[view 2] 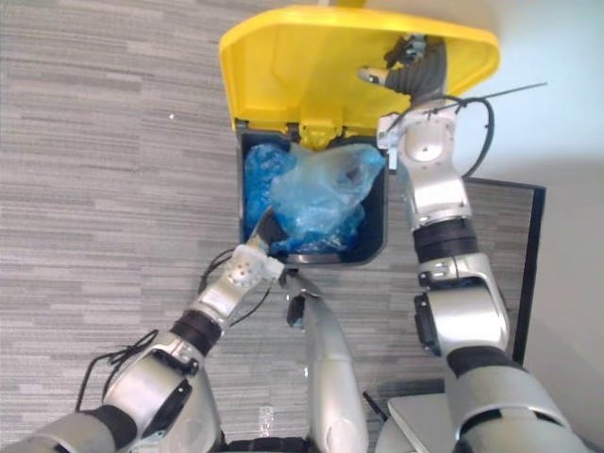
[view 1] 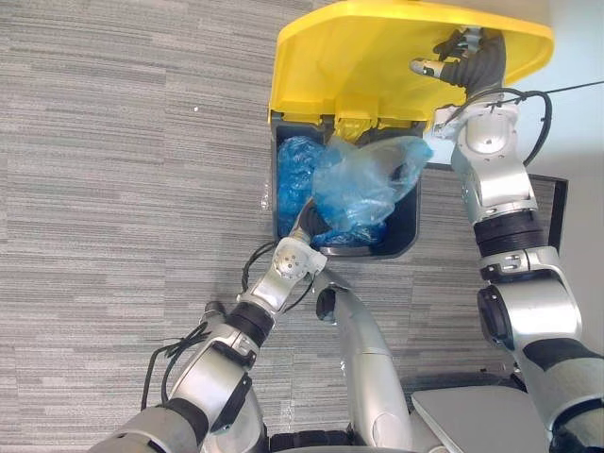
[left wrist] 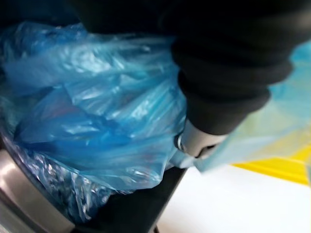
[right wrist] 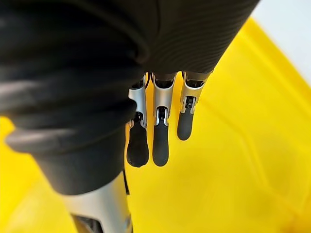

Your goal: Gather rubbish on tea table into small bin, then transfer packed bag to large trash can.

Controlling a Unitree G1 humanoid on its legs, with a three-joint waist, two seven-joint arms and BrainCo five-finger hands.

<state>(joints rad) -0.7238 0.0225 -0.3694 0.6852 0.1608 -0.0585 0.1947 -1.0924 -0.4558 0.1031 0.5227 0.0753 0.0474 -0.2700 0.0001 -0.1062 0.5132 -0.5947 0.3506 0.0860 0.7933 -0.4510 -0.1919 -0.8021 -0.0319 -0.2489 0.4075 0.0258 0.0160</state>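
Observation:
The large trash can (view 1: 408, 238) stands in front of me, its yellow lid (view 1: 359, 66) tipped up. My right hand (view 1: 467, 57) rests on the lid's underside, open, with straight fingers (right wrist: 160, 141) against the yellow plastic. The packed blue bag (view 1: 363, 184) bulges above the can's rim, over darker blue plastic (view 1: 294, 170) inside. My left hand (view 1: 307, 222) reaches into the can at the bag's lower left. In the left wrist view the hand (left wrist: 218, 73) has a thin sheet of the bag (left wrist: 97, 121) pulled taut from its thumb (left wrist: 194, 143); the fingers are covered.
Grey striped carpet (view 1: 123, 189) lies to the left of and before the can. Dark-edged carpet lies behind my right arm, against a pale wall (view 1: 580, 113) at the right.

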